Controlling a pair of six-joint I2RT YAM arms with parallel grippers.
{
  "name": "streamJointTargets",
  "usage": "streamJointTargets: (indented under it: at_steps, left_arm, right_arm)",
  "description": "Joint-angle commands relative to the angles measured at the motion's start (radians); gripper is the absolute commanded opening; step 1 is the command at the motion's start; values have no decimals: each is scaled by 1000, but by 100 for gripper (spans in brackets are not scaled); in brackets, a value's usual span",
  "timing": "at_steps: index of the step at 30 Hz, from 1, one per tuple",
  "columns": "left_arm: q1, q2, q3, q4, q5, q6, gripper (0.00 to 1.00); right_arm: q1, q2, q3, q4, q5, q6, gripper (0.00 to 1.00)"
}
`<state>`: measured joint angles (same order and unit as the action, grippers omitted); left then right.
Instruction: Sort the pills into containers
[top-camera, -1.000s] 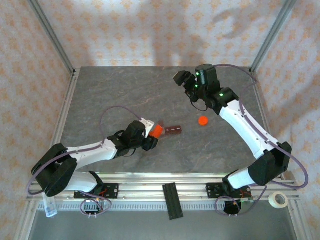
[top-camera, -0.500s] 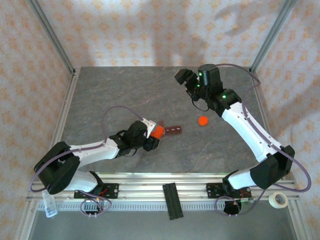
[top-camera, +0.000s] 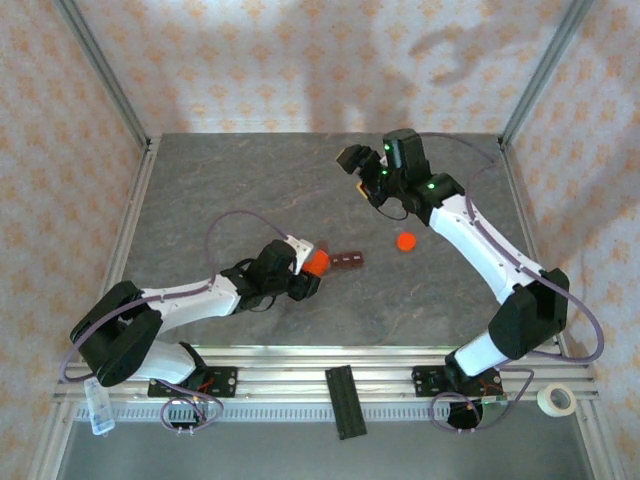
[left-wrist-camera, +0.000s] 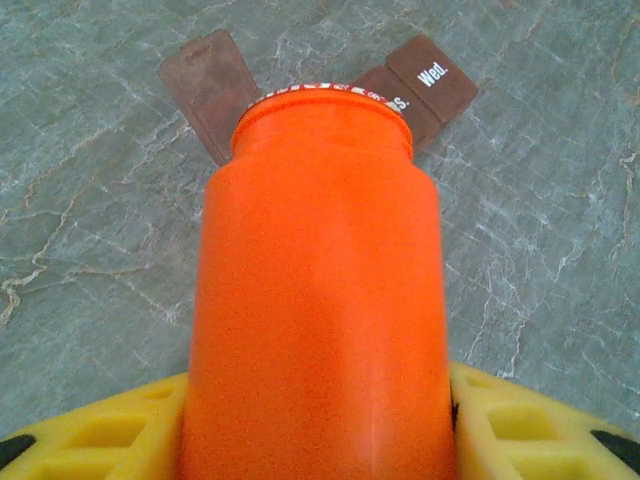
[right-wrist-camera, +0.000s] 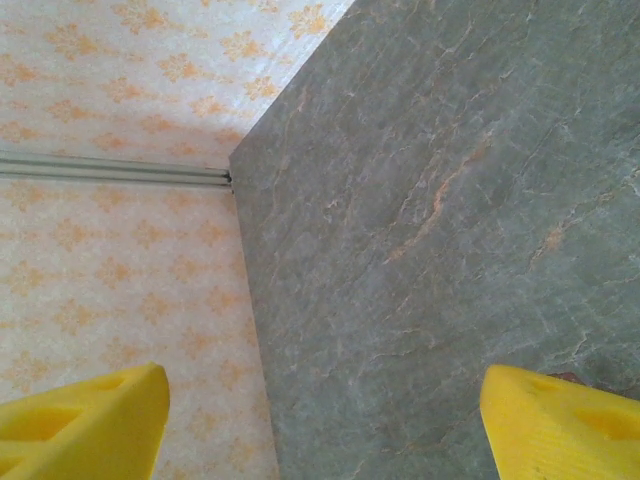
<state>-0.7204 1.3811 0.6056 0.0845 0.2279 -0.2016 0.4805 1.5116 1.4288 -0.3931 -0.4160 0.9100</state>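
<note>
Two arms share the work, and only the left one is busy with the task's things: the left fingers (left-wrist-camera: 105, 440) are clenched on the body of an orange pill bottle (left-wrist-camera: 320, 280), yellow pads pressing in from either side low on its wall. The bottle is held tipped forward with its mouth toward the pill organizer (left-wrist-camera: 432, 80), the small dark reddish-brown strip lying on the grey marbled surface (top-camera: 230, 190) near the middle. That pose fits pouring, since the rim hangs just over the strip. In the left wrist view one lid flap of the strip stands open to the left of the bottle's neck and a compartment lettered "Wed" shows to its right, but the bottle hides the cells between, so I cannot tell which one sits under the mouth. No pills can be made out anywhere. A round orange piece (top-camera: 405, 241), probably the bottle's cap, lies by itself to the right of the organizer, apart from it, likely set aside to free the opening. The right fingers (right-wrist-camera: 85, 420) are released and spread wide with nothing between them, raised over the far part of the surface, which keeps that arm out of the pouring arm's way.
</note>
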Motion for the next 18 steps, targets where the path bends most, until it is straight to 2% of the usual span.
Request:
streamJointTargets:
  at_steps: [1,18]
  left_arm:
    - [-10,5,38,-19,7,2,0]
    - [-10,33,90,-67,8,14,0]
  right_arm:
    - [-8,-40,14,58,-12,14,81]
    - [-8,-95,-44,42,7,-8,81]
